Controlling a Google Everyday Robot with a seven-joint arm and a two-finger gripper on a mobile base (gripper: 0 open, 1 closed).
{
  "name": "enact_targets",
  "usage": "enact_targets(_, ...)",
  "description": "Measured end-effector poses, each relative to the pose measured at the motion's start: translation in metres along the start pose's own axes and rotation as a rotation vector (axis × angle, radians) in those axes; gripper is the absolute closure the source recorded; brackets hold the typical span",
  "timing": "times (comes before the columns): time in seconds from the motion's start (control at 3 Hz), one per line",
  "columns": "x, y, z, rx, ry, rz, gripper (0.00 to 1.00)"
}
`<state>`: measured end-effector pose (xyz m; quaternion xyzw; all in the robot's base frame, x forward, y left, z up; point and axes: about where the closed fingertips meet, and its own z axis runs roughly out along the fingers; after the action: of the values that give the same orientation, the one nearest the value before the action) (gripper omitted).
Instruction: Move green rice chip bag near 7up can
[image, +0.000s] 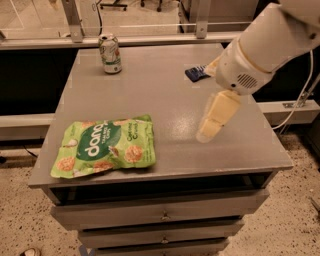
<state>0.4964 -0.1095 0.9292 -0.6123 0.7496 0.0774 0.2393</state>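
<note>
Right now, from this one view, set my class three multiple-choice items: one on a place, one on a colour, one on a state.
1. Where does the green rice chip bag lie? A. front left of the table B. back right C. in a drawer
2. What colour is the small packet at the back right? A. red B. dark blue C. yellow
3. How is the 7up can? A. tipped over B. crushed flat C. upright
Key: 1 A, it lies by the near left corner. 2 B, its wrapper is dark blue. 3 C, its silver top faces up; the gripper hangs over the table's right side, apart from it.
</note>
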Motion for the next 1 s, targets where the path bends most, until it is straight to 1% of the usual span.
enact_targets(0.33,-0.047,0.000,0.046,-0.066,-0.117,0.007,0.00)
enact_targets(0.67,-0.082,0.014,0.080,-0.149,-0.189,0.023,0.00)
enact_targets(1.0,-0.099,0.032,0.109,-0.221,-0.210,0.042,0.00)
